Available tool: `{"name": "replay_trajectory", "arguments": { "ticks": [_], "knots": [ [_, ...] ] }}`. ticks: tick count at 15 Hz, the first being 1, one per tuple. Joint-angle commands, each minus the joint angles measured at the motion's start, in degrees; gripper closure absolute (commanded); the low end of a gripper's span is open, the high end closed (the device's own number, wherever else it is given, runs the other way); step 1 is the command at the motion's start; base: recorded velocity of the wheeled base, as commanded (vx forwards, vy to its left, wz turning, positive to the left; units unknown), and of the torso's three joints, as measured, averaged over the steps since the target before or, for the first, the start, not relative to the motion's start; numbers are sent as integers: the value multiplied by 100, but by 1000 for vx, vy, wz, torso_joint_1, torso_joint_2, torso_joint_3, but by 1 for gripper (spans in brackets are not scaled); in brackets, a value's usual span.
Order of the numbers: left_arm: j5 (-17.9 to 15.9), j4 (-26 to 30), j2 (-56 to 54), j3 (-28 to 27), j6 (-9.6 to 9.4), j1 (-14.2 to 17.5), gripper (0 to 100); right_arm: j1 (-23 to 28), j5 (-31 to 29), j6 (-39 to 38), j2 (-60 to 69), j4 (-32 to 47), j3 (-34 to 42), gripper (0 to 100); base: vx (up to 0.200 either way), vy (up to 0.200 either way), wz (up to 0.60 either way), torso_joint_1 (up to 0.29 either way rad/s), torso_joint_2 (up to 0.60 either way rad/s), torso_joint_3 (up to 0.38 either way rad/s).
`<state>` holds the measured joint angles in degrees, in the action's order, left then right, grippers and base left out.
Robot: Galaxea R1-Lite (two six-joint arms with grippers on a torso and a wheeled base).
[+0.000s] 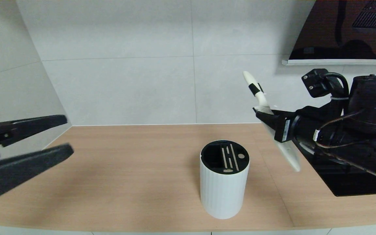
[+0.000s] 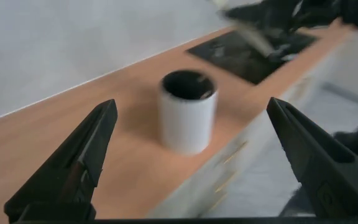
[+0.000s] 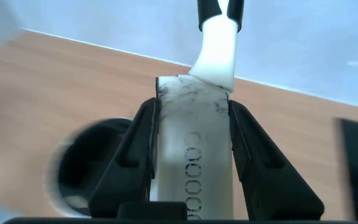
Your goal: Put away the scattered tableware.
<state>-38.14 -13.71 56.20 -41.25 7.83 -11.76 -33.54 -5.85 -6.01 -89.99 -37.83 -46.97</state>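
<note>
The right gripper (image 1: 262,116) holds a white utensil (image 1: 288,154) in the air, just to the right of the holder (image 1: 224,186).

In the head view the utensil is tilted, with its handle up toward the wall and its blade down over the wooden counter (image 1: 126,163), near the black cooktop (image 1: 338,186). The white ribbed holder stands upright, and the left gripper (image 1: 69,134) hangs well apart at the left, its fingers spread with nothing between them. In the left wrist view the holder (image 2: 188,118) stands farther off. In the right wrist view the fingers press on both sides of the utensil (image 3: 194,155), and the holder (image 3: 86,168) is below it. I judge the step in hand is bringing the utensil to the holder. Next, the blade must come above a slot, turn more upright, and go down.
</note>
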Motion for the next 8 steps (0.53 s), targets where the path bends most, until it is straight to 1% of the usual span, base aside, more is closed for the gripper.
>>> {"name": "replay_trajectory", "arguments": {
  "ticks": [1, 2, 3, 4, 5, 6, 7, 8],
  "knots": [
    [9, -632, 840, -32, 747, -379, 0, -434, 5, -85, -10, -14, 30, 100, 0, 0, 0, 0, 0, 0],
    [9, -949, 919, -41, 1248, -476, 0, -637, -13, -93, -1, -41, 39, 100, 0, 0, 0, 0, 0, 0],
    [9, -1169, 1042, -23, 1731, -704, 0, -821, -21, -137, 25, -41, 56, 100, 0, 0, 0, 0, 0, 0],
    [18, -1239, 1165, -23, 1924, -933, 0, -962, -56, -208, 25, -41, 65, 100, 0, 0, 0, 0, 0, 0],
    [35, -1309, 1341, -32, 2039, -1144, 0, -1146, -153, -304, 8, -41, 65, 100, 0, 0, 0, 0, 0, 0],
    [105, -1388, 1447, -32, 2118, -1267, 0, -1261, -188, -366, -10, -41, 65, 100, 0, 0, 0, 0, 0, 0],
    [492, -1705, 1754, -41, 2390, -1557, 0, -1480, -232, -392, -27, -41, 83, 100, 0, 0, 0, 0, 0, 0],
    [984, -2065, 2053, -67, 2601, -1759, 0, -1595, -232, -445, -62, -49, 100, 100, 0, 0, 0, 0, 0, 0]
  ]
}}
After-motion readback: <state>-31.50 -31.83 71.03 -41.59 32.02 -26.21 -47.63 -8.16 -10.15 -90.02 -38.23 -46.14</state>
